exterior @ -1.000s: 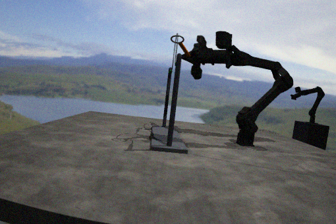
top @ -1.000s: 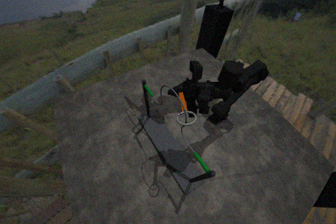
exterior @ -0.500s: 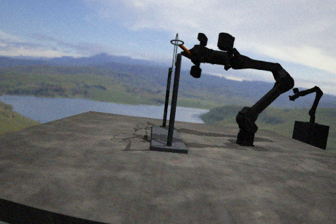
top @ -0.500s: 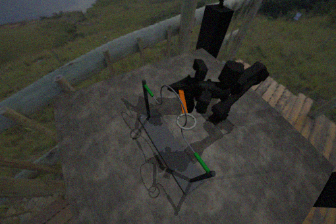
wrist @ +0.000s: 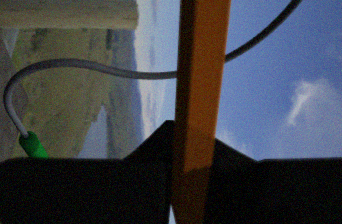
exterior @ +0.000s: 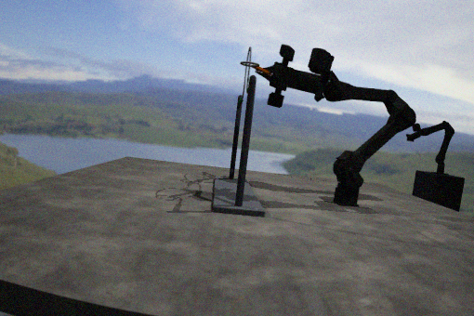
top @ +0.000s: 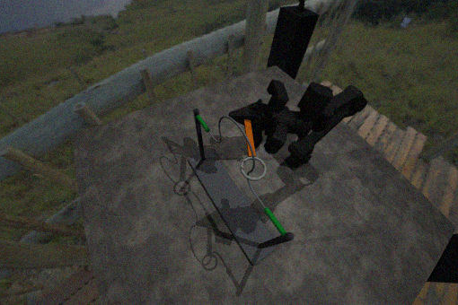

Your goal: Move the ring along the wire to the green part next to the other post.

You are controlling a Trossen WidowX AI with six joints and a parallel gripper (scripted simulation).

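The ring (top: 241,169) (exterior: 242,63) is around the grey wire (top: 231,117) (exterior: 249,49) (wrist: 82,63), near its high middle part, between the green parts; it lies nearly level in the exterior view. Whether it touches the wire cannot be told. My gripper (top: 250,121) (exterior: 266,72) (wrist: 175,129) is shut on the orange handle (top: 249,135) (exterior: 262,70) (wrist: 199,100), on the arm's side of the wire. One green part (top: 202,123) (wrist: 33,145) is by the far post (top: 199,141) (exterior: 235,139). The other green part (top: 275,221) is by the near post (top: 277,241) (exterior: 245,139). The ring is outside the wrist view.
The posts stand on a dark base plate (top: 223,179) (exterior: 237,207) on the stone table (top: 344,215) (exterior: 124,251). A black box (top: 292,40) (exterior: 437,188) stands beyond the table, with a second, smaller-looking arm (exterior: 447,139) on it in the exterior view.
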